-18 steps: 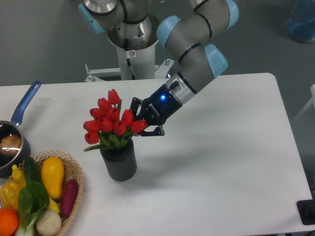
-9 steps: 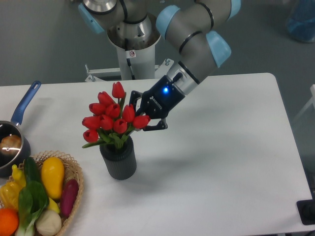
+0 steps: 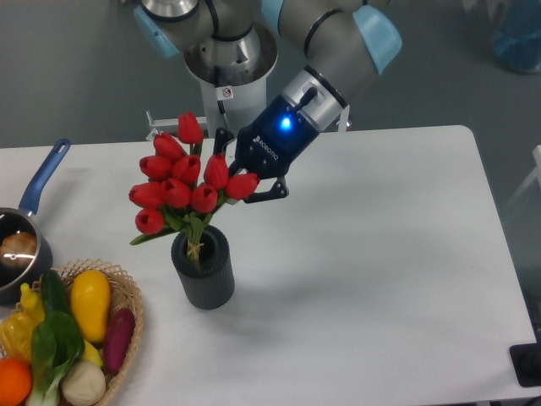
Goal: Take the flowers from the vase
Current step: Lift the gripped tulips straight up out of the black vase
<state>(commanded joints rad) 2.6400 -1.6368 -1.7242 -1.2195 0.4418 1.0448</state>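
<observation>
Near the frame's centre, the gripper (image 3: 230,182) pinches the flowers (image 3: 182,182) among their red heads (stems partly inside), tilted above the vase (image 3: 204,275).

Robotics lab or test room: grey-and-blue industrial arm (image 3: 338,51) on white pedestal (image 3: 226,93) bolted behind plain white surface (image 3: 389,279), bare grey floor (image 3: 76,76) around. Household props staged on top (wicker basket of vegetables (image 3: 72,334), blue-handled saucepan (image 3: 25,228), vase (image 3: 204,271) with flowers (image 3: 182,182)), not lived-in kitchen
</observation>
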